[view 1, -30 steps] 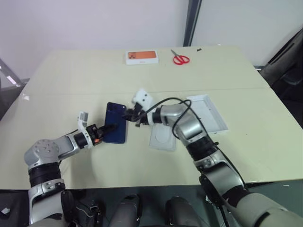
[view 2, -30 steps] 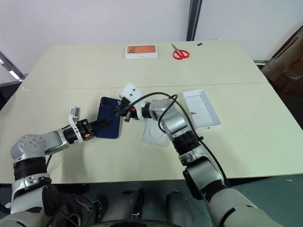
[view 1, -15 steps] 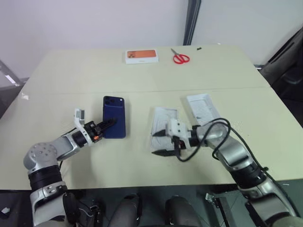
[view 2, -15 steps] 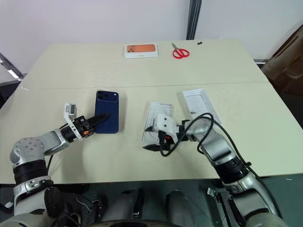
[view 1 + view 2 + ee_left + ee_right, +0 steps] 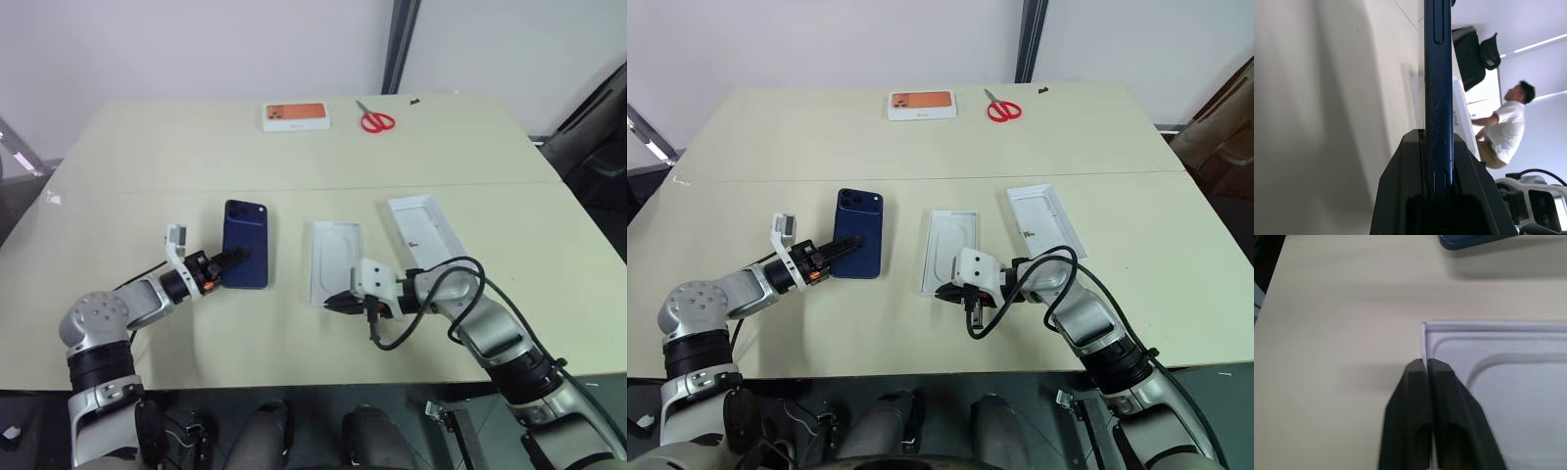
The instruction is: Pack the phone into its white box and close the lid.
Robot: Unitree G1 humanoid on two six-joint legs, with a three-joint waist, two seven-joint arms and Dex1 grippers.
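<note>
The dark navy phone (image 5: 247,250) hovers just over the table left of centre, camera bump at its far end. My left gripper (image 5: 238,257) is shut on its near long edge; the left wrist view shows the phone (image 5: 1438,73) edge-on between the black fingers (image 5: 1400,196). The white box (image 5: 333,262) lies flat at centre, with a white moulded insert with a rounded recess inside it. My right gripper (image 5: 1427,363) is shut on the thin rim at its near corner. The lid (image 5: 423,230) lies to the right, white inside facing up.
A white box with an orange picture (image 5: 296,117) and red scissors (image 5: 374,121) lie at the table's far edge. A black cable (image 5: 441,289) loops from my right wrist. A person in a white shirt (image 5: 1506,129) is off to one side in the left wrist view.
My right gripper left the phone's far end, came back to the white box's near corner, stood open there, and has shut on its rim. The left gripper keeps its hold on the phone.
</note>
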